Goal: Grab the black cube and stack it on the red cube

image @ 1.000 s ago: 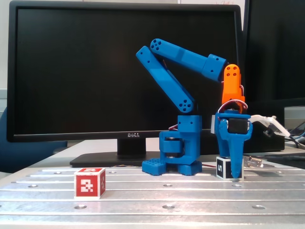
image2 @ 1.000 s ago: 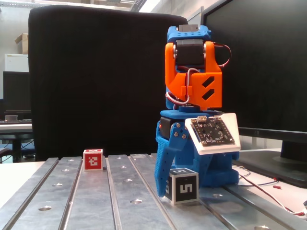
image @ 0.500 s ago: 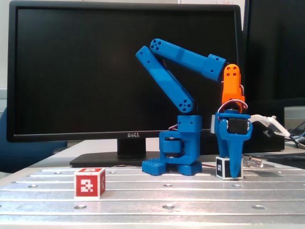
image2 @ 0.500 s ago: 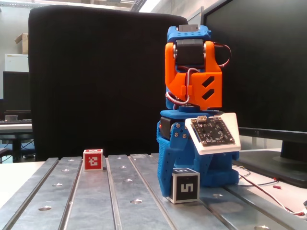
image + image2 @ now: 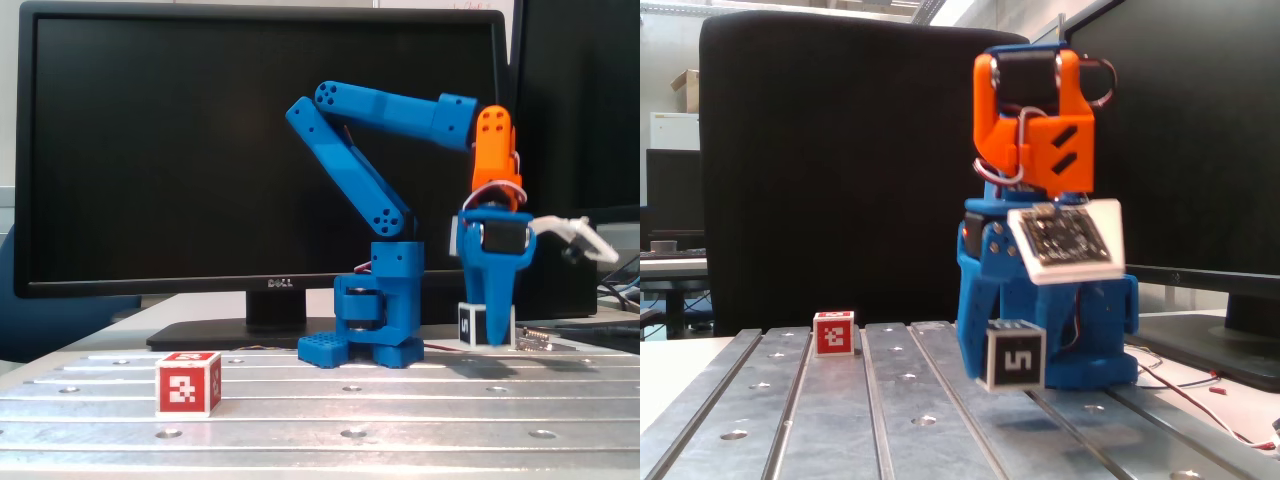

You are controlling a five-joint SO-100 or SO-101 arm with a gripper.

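Both fixed views: gripper (image 5: 492, 330) clamps black cube (image 5: 1011, 356), well apart from red cube (image 5: 188, 383).

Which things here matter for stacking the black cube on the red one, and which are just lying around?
Part of the job:
- black cube, numeral 5 showing
- red cube, apart from it on the table
- end effector, down around the black cube

Just lying about:
- Dell monitor
- screws beside the black cube
- loose wires

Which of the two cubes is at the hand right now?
The black cube with the white 5, sitting between the fingers of the hand. The red cube, with its white pixel pattern, stands alone on the table, well clear of the arm.
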